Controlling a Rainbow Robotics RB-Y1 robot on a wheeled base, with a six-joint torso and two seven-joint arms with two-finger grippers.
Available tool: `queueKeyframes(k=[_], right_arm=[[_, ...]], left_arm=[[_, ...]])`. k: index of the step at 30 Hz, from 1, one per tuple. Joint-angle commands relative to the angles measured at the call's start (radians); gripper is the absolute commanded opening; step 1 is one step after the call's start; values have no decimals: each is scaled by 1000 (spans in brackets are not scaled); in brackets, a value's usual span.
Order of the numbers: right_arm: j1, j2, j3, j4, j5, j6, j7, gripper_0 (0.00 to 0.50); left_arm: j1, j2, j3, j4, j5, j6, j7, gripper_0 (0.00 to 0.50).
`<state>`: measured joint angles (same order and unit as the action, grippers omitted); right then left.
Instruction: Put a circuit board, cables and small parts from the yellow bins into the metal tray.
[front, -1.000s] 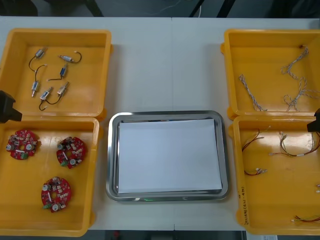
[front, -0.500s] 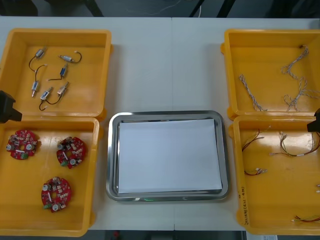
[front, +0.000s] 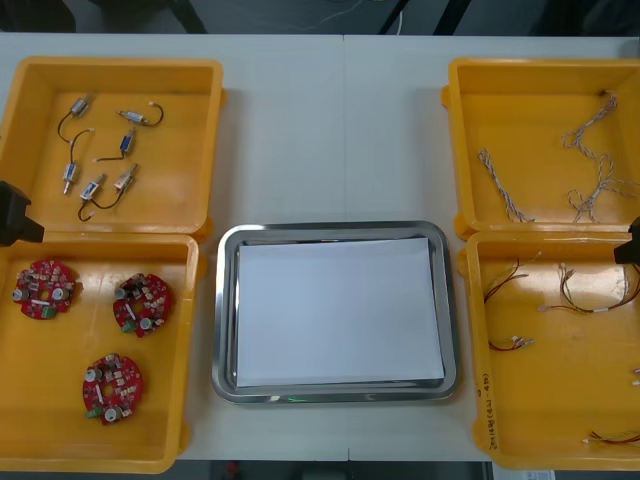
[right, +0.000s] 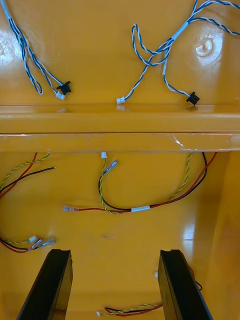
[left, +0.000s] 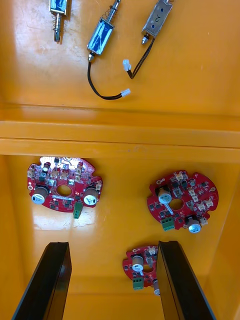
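Metal tray (front: 225, 300), shiny-rimmed, perhaps paper-lined; both jaws wide over glossy yellow bins (front: 185, 195).

- I am seeing my four bins (front: 210, 150) glowing yellow from above and orange at my wrists.
- The tray (front: 226, 300) is shining silver at its rim and showing plain white inside.
- The circuit boards (front: 143, 303) are showing red, speckled with white, green and silver bits.
- The small metal parts (front: 126, 140) are gleaming silver and blue, trailing black leads with white tips.
- The twisted cables (front: 500, 185) are running blue and white.
- The other cables (right: 150, 205) are mixing red, black and yellow-green twists.
- My left gripper (left: 112, 245) and right gripper (right: 114, 252) are showing black fingers (left: 50, 280).
- The table (front: 330, 130) is lying pale grey.
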<state>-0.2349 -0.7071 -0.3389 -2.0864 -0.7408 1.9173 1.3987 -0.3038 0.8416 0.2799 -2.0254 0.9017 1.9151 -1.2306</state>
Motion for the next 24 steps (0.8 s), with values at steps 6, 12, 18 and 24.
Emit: queueKeyframes(k=[6,12,18,24], right_arm=[[-15,-5,-17,-24,-5,3,-27,500],[-15,-5,-17,-24,-5,3,-27,500],[-15,-5,-17,-24,-5,3,-27,500],[-15,-5,-17,-24,-5,3,-27,500]], left_arm=[[-28,50,22,-3,8,5,-33,500],[-28,50,22,-3,8,5,-33,500],[-28,50,22,-3,8,5,-33,500],[-28,50,22,-3,8,5,-33,500]])
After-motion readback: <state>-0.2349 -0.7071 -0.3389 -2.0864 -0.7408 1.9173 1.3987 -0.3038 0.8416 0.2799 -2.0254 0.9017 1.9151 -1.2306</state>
